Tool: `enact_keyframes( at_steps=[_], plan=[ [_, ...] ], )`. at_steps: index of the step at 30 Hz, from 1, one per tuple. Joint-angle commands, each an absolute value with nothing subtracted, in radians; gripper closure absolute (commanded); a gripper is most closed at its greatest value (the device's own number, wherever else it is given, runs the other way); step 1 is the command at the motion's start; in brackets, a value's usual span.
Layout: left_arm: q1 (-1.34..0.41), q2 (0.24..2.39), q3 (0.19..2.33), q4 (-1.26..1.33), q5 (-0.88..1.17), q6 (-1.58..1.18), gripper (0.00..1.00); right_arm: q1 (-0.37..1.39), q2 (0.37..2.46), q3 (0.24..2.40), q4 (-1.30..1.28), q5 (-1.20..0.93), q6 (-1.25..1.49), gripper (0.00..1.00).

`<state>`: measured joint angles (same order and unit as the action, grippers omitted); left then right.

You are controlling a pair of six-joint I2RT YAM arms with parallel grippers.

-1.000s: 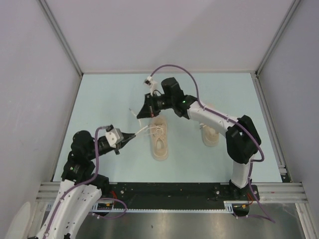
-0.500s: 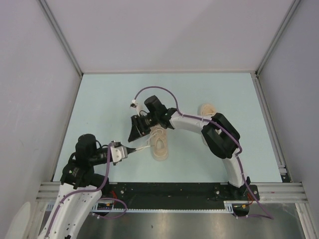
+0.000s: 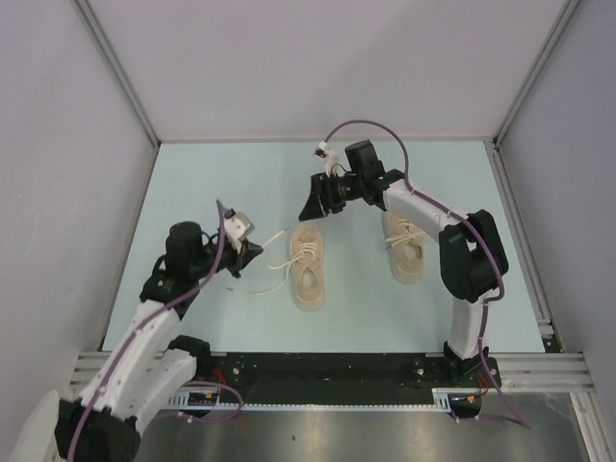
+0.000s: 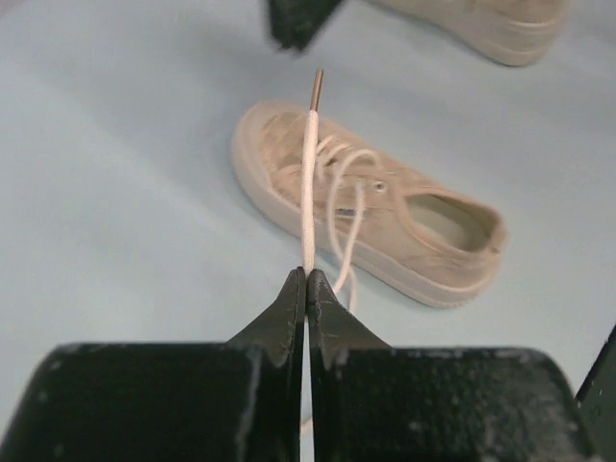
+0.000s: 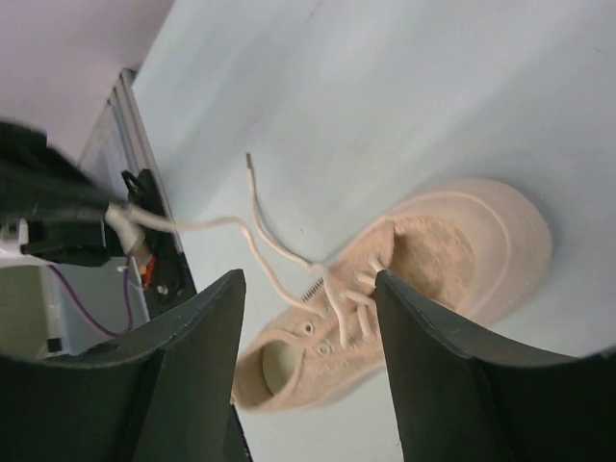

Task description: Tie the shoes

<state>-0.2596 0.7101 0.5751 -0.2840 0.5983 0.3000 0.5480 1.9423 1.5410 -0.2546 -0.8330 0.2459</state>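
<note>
Top view leaves the left pincer's tips too small to read, but the left wrist view settles it: left pincer is clenched on one off-white lace, whose brown aglet sticks out past the jaws. The lace runs to the left-hand sneaker, which lies mid-bench with its toe away from the arm bases and its lacing loose. A second lace end trails on the bench toward the left arm. Right pincer is released, fingers spread, grasping nothing, just beyond that sneaker's toe. The right-hand sneaker lies beside the first, apart from it, its toe end partly covered by the right arm. In the left wrist view this sneaker is cut off by the top edge, and the right pincer shows only as a dark corner. A purple cable loops over the right wrist.
</note>
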Motion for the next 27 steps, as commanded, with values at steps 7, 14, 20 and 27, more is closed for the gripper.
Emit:
enact_keyframes(
  at_steps=[7, 14, 20, 27],
  plan=[
    [-0.143, 1.348, 0.903, -0.192, 0.526, -0.067, 1.0, 0.751, 1.736, 1.473, -0.442, -0.606, -0.273, 0.48],
    [-0.123, 1.554, 0.959, -0.23, 0.56, -0.08, 1.0, 0.995, 1.851, 1.459, -0.293, -0.451, -0.304, 0.46],
    [-0.1, 1.598, 0.969, -0.239, 0.561, -0.077, 1.0, 1.107, 1.977, 1.459, -0.146, -0.367, -0.357, 0.47],
    [-0.086, 1.615, 0.959, -0.239, 0.571, -0.063, 1.0, 1.118, 2.075, 1.459, -0.042, -0.319, -0.362, 0.47]
  ],
)
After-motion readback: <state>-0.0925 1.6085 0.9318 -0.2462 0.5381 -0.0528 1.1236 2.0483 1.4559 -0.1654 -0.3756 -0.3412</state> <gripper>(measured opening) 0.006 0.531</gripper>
